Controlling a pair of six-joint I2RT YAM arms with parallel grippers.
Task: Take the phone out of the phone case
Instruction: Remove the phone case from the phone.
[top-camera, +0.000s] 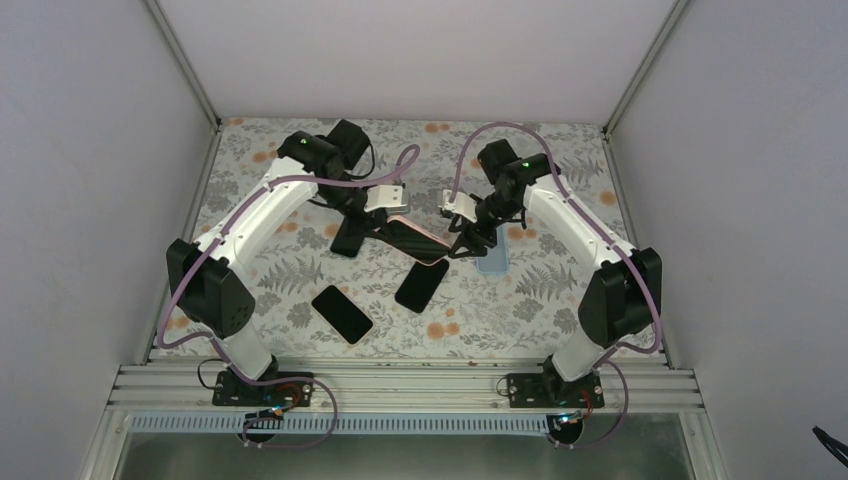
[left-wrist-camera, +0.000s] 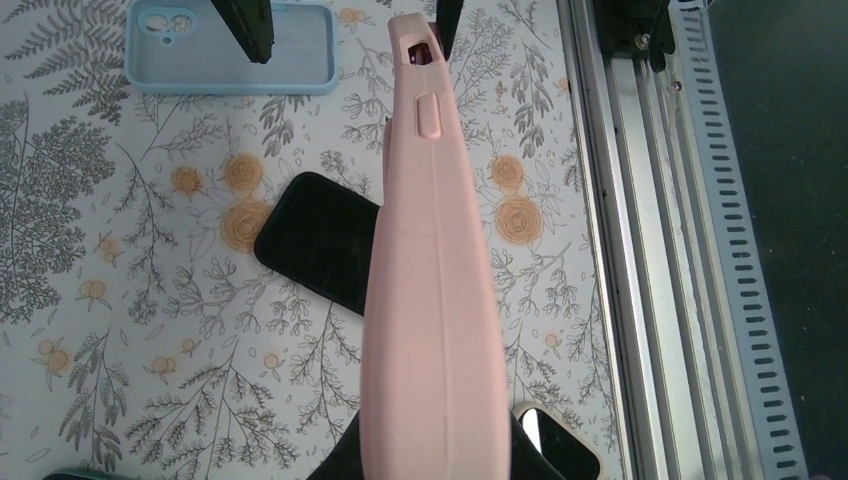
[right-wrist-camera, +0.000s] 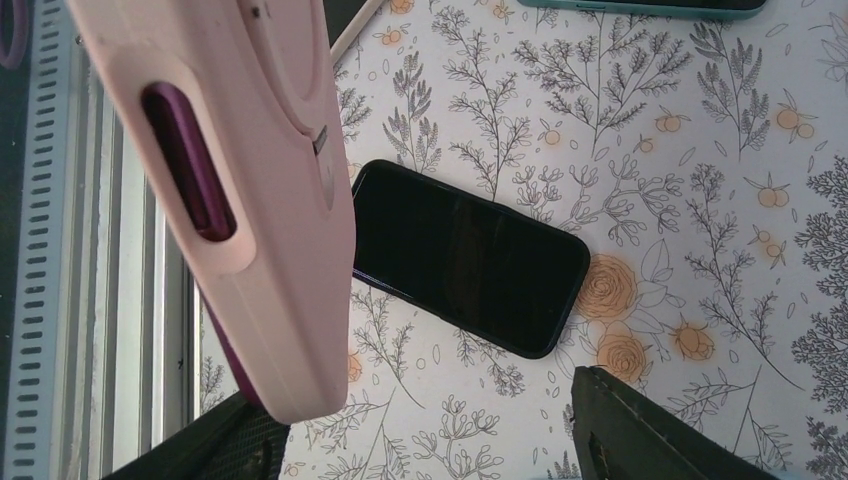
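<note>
Above the floral table (top-camera: 520, 300), the left gripper (top-camera: 392, 212) clamps the pink phone case (left-wrist-camera: 430, 300); the right gripper (right-wrist-camera: 430, 440) stands open, fingers either side of its far end.

Counter (top-camera: 300, 270) is covered in a fern-and-orange-blossom print. An empty light-blue case (top-camera: 492, 258) is laid flat, open side up, just beside the right tool (top-camera: 468, 238). A black phone (top-camera: 422, 284) is laid flat under the left tool (top-camera: 395, 215). A second black phone (top-camera: 342, 313) is laid well apart from both tools, toward the arm bases.
</note>
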